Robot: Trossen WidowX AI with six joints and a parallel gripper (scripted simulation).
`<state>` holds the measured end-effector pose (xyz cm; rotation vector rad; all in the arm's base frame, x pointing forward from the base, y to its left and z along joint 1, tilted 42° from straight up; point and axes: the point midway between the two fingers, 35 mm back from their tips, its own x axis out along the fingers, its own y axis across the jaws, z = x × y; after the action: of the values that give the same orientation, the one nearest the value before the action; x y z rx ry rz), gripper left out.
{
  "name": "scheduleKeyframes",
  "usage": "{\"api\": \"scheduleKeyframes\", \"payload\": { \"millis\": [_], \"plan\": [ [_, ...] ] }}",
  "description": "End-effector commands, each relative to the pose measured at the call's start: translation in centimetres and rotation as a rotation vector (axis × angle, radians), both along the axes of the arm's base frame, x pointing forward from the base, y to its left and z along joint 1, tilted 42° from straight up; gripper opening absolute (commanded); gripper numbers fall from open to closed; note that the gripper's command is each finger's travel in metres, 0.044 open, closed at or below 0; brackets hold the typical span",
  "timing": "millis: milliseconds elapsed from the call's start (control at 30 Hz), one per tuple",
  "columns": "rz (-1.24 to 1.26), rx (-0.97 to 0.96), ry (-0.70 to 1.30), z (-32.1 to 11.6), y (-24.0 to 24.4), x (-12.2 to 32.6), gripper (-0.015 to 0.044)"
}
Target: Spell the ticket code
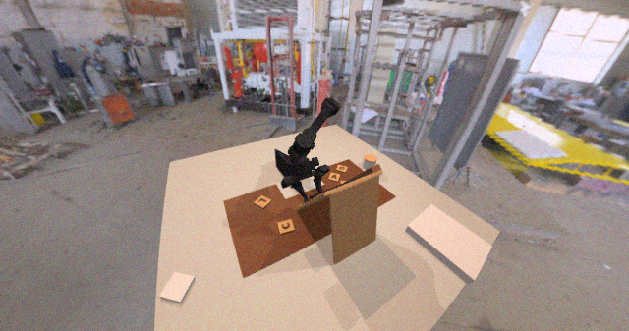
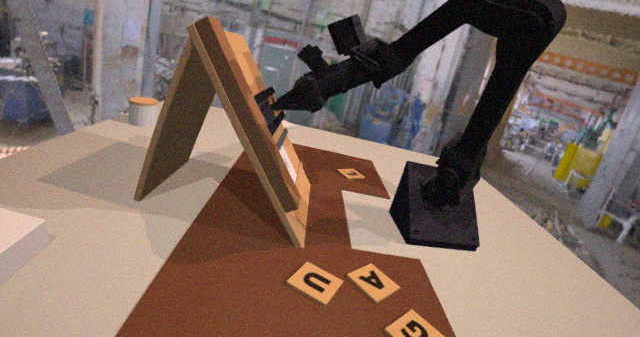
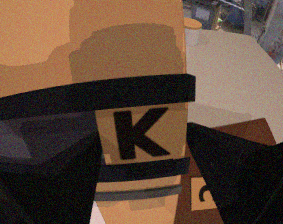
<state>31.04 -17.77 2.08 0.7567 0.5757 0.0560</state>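
jaws of the black two-fingered gripper (image 1: 314, 196) (image 2: 276, 109) (image 3: 144, 142) are closed on the square tan wooden tile with a black k (image 3: 142, 132), one finger standing at each side of it in the wrist view. the tile is held upright and face outward between the two black strips of the letter rail (image 2: 270, 111) (image 3: 142, 92), near one end of the leaning wooden board (image 1: 355, 213) (image 2: 250, 142) (image 3: 32, 35), presumably so that it can be slid along the channel without being turned. the grip across its side edges probably leaves the strips to guide it from above and below, though the finger on the inner side may have to be withdrawn before the tile can be pushed fully home. on the dark brown mat (image 1: 265, 238) (image 2: 240, 277) (image 3: 242, 132), spare tiles are laid flat and apart, likely so that each can be picked singly: a tan tile with a black u (image 2: 315, 283), one with an a (image 1: 334, 176) (image 2: 373, 282), one with a g (image 2: 414, 325), and one with a c (image 1: 286, 226) (image 3: 204, 193). the code on the ticket cannot be read from these views, so the place of the k in it cannot be confirmed. behind the board stands a grey can with an orange lid (image 1: 370, 161) (image 2: 143, 111) (image 3: 192, 31), near enough that a wide swing past that end might knock it.
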Motion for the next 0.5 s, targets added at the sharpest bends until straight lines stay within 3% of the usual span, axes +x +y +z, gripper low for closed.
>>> {"api": "scheduleKeyframes", "payload": {
  "millis": [0,467],
  "plan": [
    [-0.003,0.0,0.002,0.2,0.21,0.08,0.0],
    [-0.003,0.001,0.002,0.76,0.82,0.23,0.0]
  ]
}}
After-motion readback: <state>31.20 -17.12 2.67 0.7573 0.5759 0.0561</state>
